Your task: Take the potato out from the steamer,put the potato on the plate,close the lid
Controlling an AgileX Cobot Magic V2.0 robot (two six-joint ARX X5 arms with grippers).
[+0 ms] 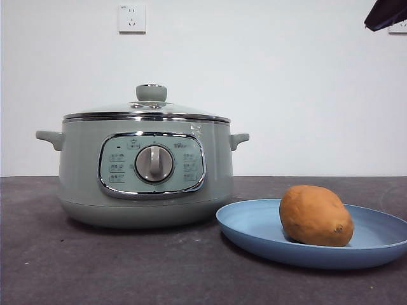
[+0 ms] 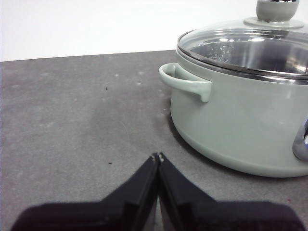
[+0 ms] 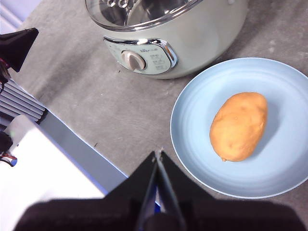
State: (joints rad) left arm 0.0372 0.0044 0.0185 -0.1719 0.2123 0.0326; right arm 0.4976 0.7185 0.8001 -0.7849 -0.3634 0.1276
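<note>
The sage-green steamer (image 1: pixel 145 171) stands on the dark table with its glass lid (image 1: pixel 147 108) seated on it, green knob on top. The orange-brown potato (image 1: pixel 316 215) lies on the light-blue plate (image 1: pixel 254 229) to the right of the steamer. My left gripper (image 2: pixel 158 157) is shut and empty, low over the table beside the steamer's handle (image 2: pixel 185 82). My right gripper (image 3: pixel 159 155) is shut and empty, raised high above the table's front edge, near the plate (image 3: pixel 288 163) and the potato (image 3: pixel 239 126). In the front view only a black tip (image 1: pixel 386 13) shows at the top right corner.
A white wall with a socket (image 1: pixel 131 18) stands behind the table. In the right wrist view the table's front edge and white and blue equipment (image 3: pixel 43 163) lie beside the steamer's control panel (image 3: pixel 139 55).
</note>
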